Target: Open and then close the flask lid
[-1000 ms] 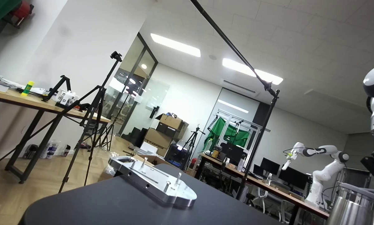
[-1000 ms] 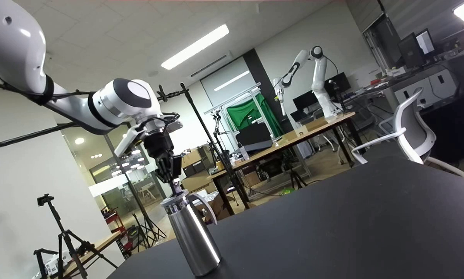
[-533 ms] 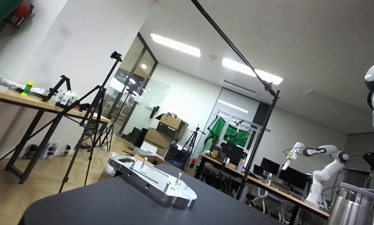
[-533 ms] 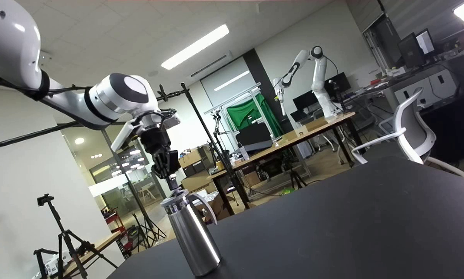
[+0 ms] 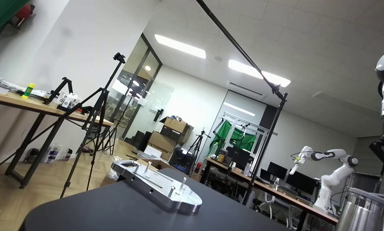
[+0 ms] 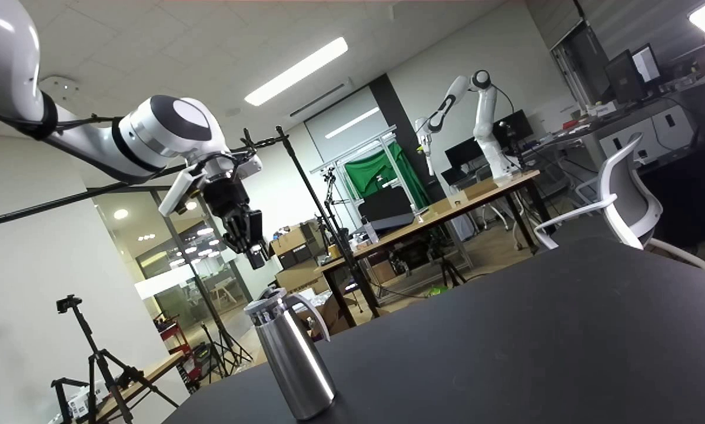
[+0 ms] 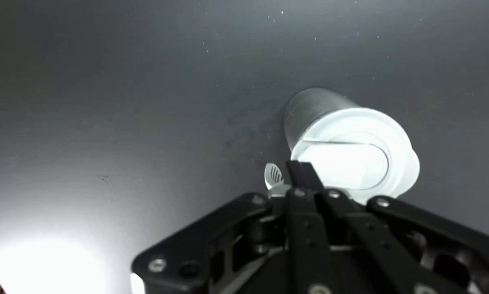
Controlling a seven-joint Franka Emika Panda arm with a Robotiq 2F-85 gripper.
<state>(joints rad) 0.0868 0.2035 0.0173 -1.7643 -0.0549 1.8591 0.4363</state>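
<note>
The tool hangs above the flask, its fingers pressed together, with nothing visible between them in the wrist view. It touches nothing: in an exterior view there is open air between its tip and the lid.

The lid lies below the tool, but not squarely below. In the wrist view the tip covers the lid's edge on the side of the handle, while the middle and the spout lie off to the opposite side. The flask stands upright on the desk, long axis vertical, top toward the tool. That offset is, I judge, what the coming move turns on: a straight descent would probably meet the handle-side edge, and reaching the panel squarely would need a small shift toward the spout.

Whether the panel is raised or down I cannot tell, so whether opening or closing comes next is equally unclear.

No second tool is near; another arm stands on a bench well beyond. A metal plate sits on the desk, well apart from the flask.
</note>
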